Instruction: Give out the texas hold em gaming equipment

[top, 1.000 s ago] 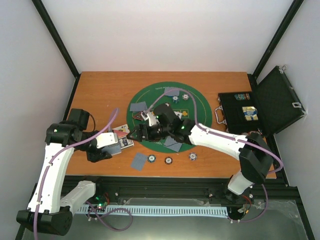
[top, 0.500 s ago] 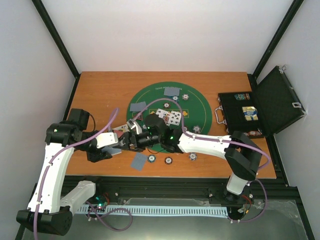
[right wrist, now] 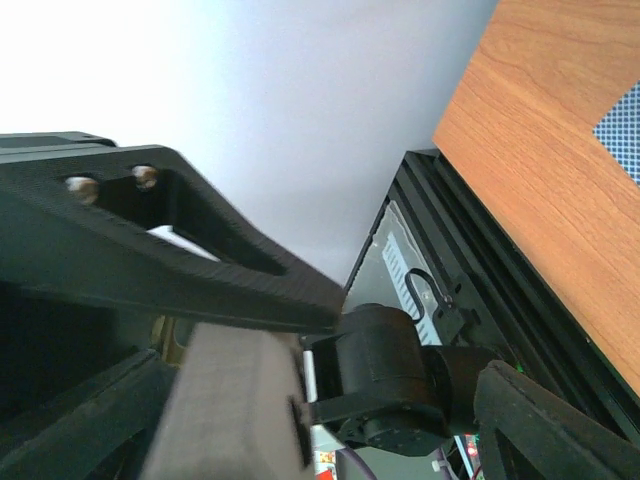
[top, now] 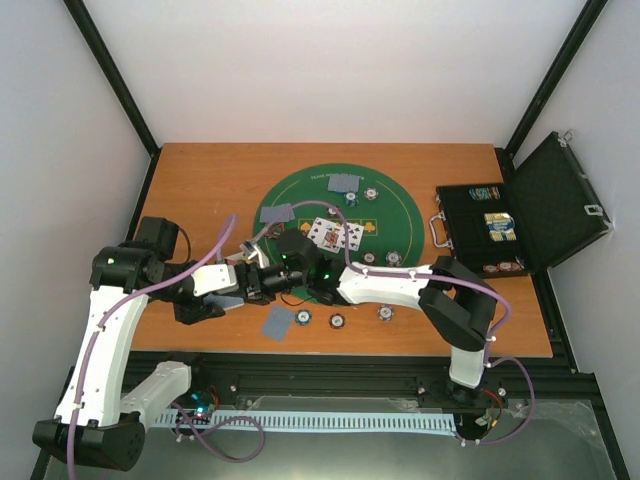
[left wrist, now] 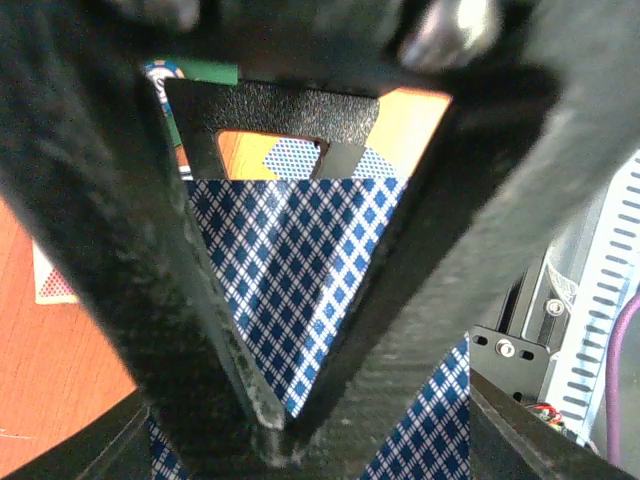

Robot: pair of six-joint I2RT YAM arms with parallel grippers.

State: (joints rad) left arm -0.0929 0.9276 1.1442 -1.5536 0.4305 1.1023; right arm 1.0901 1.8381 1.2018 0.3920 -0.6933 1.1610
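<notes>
My left gripper (top: 226,288) is shut on a deck of cards (left wrist: 300,270) with blue diamond backs, held above the table's left part; the left wrist view shows the cards wedged between its closed fingers (left wrist: 275,415). My right gripper (top: 250,281) reaches left across the green mat (top: 405,215) and sits right at the deck, jaws wide apart (right wrist: 320,440). Face-up cards (top: 335,233) lie at the mat's centre. Face-down cards lie at the mat's far side (top: 343,183), on its left (top: 277,213) and on the wood in front (top: 279,321). Poker chips (top: 337,321) are spread around the mat.
The black hinged case (top: 500,230) stands open at the right edge with chips inside. A pair of face-up cards (top: 243,262) lies on the wood beside my left gripper. More chips sit at the mat's far side (top: 371,194) and right front (top: 394,259).
My right arm has swung left from over the mat's centre to the deck in my left gripper, uncovering the face-up cards on the mat. The left arm has stayed put.
</notes>
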